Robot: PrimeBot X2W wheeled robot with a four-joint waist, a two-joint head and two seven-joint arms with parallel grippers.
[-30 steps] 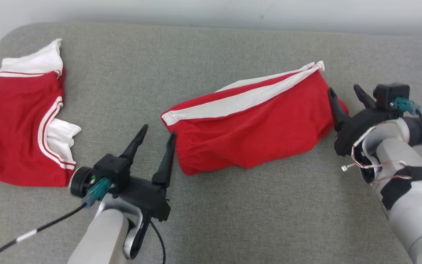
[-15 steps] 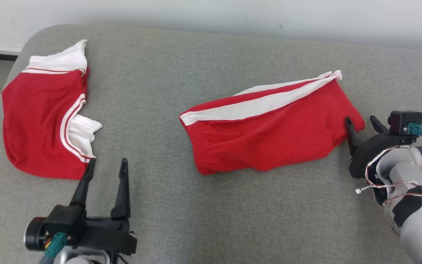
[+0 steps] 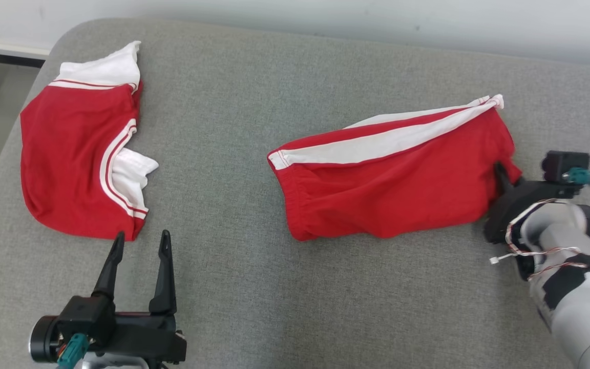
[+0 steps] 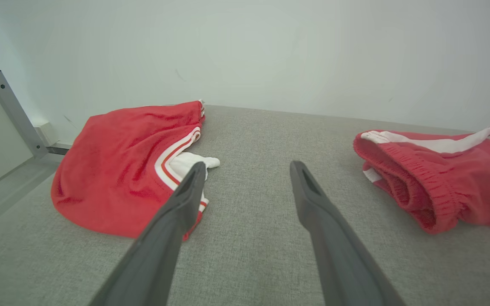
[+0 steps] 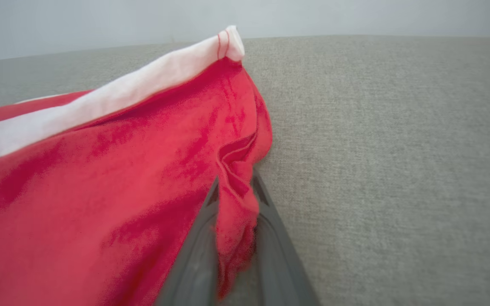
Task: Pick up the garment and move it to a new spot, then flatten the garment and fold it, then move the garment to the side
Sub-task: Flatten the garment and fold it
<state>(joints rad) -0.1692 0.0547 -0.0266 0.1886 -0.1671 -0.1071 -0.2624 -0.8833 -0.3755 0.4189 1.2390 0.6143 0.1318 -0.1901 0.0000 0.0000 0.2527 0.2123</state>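
Garment (image 3: 392,189): at 3 o'clock on fabric surface (image 3: 254,287), right corner now pinched in right gripper (image 3: 502,174), whose jaws stood apart a second ago. Left gripper (image 3: 141,240): spread wide, withdrawn to 7 o'clock beside second red garment (image 3: 77,154).

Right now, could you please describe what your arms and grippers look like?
The left gripper and right gripper have long tapered black fingers, black bodies, teal connectors. The right forearm is pale grey, banded with black tape, crossed by red-and-white wires.
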